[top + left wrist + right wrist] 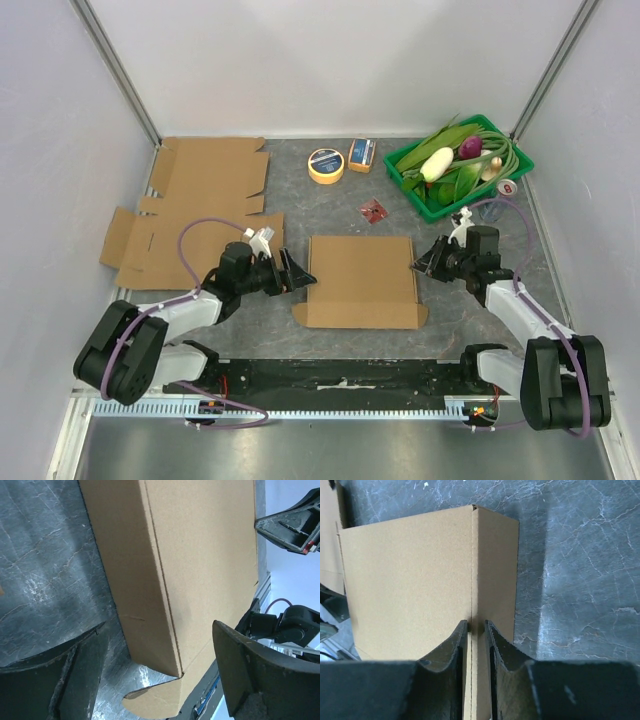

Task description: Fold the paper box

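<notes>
**Two grippers at the ends of a shallow carton**

The paper box (360, 280) lies flat in the middle of the grey table (330, 215), a brown slab with a small flap sticking out at each near corner.

The left gripper (300, 273) is at the box's left edge. Its fingers (75, 675) are spread wide, and the box's long left side and near corner run between them with nothing gripped.

The right gripper (425, 263) is at the opposite, right edge. Its fingers (451, 652) are drawn in to a narrow slit, closing over the folded crease along that edge.

Beyond the box's left side lie flat cardboard sheets (205, 190), unfolded and overlapping. Straight beyond the box are a roll of yellow tape (326, 165) and a small orange packet (362, 155), with a little red wrapper (374, 210) nearer the box. Beyond its right corner is a green basket (520, 160) of vegetables.
</notes>
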Motion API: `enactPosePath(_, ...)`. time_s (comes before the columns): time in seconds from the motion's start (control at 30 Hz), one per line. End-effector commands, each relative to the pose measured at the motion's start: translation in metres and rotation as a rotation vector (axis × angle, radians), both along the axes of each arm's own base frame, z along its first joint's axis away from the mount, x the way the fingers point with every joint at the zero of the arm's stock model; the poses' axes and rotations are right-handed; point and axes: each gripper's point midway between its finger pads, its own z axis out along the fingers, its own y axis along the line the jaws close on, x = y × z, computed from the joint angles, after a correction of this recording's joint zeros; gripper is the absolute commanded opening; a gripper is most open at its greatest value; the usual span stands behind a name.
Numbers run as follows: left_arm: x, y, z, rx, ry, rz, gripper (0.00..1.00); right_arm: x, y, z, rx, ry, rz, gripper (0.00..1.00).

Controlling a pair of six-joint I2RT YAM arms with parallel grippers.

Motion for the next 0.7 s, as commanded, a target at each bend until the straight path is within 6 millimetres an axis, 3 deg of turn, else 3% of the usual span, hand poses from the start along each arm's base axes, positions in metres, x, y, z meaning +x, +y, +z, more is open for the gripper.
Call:
enactPosePath(0.0, 0.005, -0.006, 0.005, -0.04, 0.009, 0.002, 0.9, -0.008, -0.014, -0.021, 0.041, 0.054, -0.027, 0.23)
enactPosePath(0.1, 0.008, -0.009, 0.006, -0.057, 0.015, 0.0, 0.95, -0.012, -0.02, -0.031, 0.047, 0.083, -0.031, 0.2)
enactPosePath(0.47, 0.013, -0.029, 0.009, -0.171, 0.075, -0.052, 0.98, -0.02, -0.039, -0.059, 0.05, 0.22, -0.112, 0.09)
enactPosePath(0.67, 0.017, -0.031, 0.002, -0.168, 0.114, -0.038, 0.98, -0.02, -0.048, -0.063, 0.063, 0.241, -0.16, 0.06)
